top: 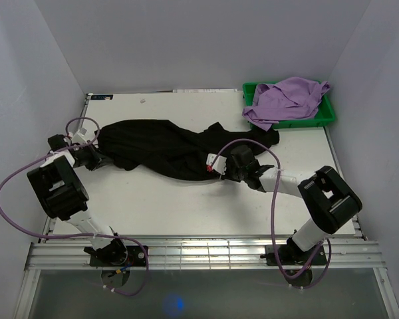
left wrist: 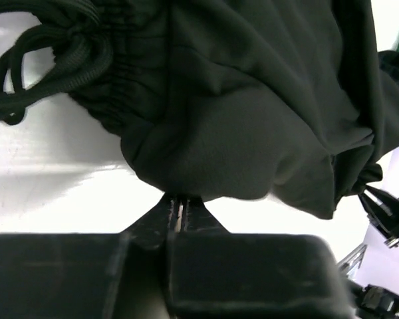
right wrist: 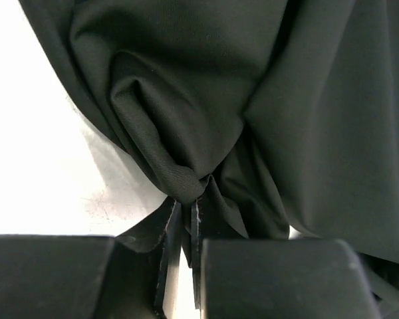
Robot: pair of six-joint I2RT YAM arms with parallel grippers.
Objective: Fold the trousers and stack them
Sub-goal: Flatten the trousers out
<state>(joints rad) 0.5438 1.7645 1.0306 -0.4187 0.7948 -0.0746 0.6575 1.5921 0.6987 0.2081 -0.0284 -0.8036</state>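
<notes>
Finds bare white table (top: 186,206) along the whole near side, between the near edge and the cloth. Finds less room on the far side, only a narrow strip up to the far edge.

Notes a green bin (top: 327,117) at the far right corner, holding a lilac garment (top: 286,100) spilling over its left rim.

Places the trousers (top: 166,147) across the middle of the table, bunched and creased, right end just beside the bin's near-left corner. Puts the long axis left to right, dipping slightly nearward in the middle. Sees gathered elastic and a knotted drawstring (left wrist: 46,46) at the left end: waist pointing left, legs right.

Records left claw (left wrist: 179,211) pressed together, empty, at the waist end. Records right claw (right wrist: 185,209) clamped on a pinched fold at the near right of the cloth.
</notes>
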